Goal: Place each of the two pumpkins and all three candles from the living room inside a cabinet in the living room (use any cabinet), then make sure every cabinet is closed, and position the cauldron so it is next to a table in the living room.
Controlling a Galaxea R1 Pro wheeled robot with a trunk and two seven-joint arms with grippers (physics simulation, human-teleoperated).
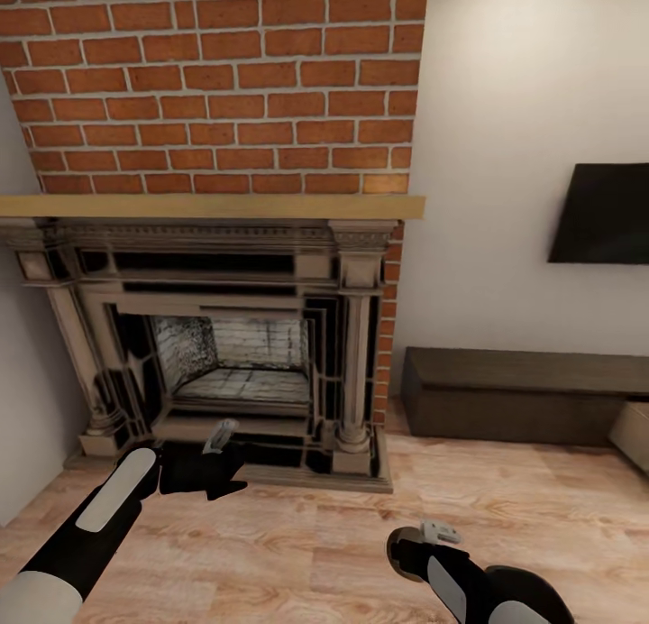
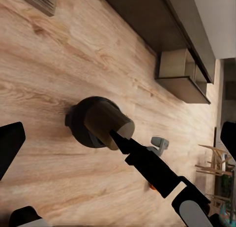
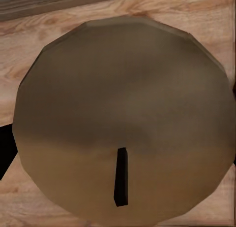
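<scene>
R. gripper (image 2: pixel 118 133) fingers clamped on stubby beige-grey candle (image 3: pixel 123 118), dark wick up, above wood floor (image 1: pixel 297 534). L. gripper (image 1: pixel 216 466) fingers apart, near ornate fireplace (image 1: pixel 234 335); long dark-brown cabinet (image 1: pixel 523 394) at wall, one drawer (image 2: pixel 182 74) open.

A candle (image 2: pixel 105 121) is seen gripped by the right gripper (image 2: pixel 96 126) above the wooden floor (image 2: pixel 59 64), the cabinet (image 2: pixel 162 20) with an open drawer (image 2: pixel 182 74) beyond.

brick wall (image 1: pixel 225 83) above wooden mantel (image 1: pixel 212 206). ornate fireplace (image 1: pixel 225 335) below, pale brick firebox inside. wood floor (image 1: pixel 315 534). dark tv (image 1: pixel 602 214) on white wall (image 1: pixel 523 110), right of fireplace. wooden rack (image 2: pixel 214 163) far across floor.
</scene>
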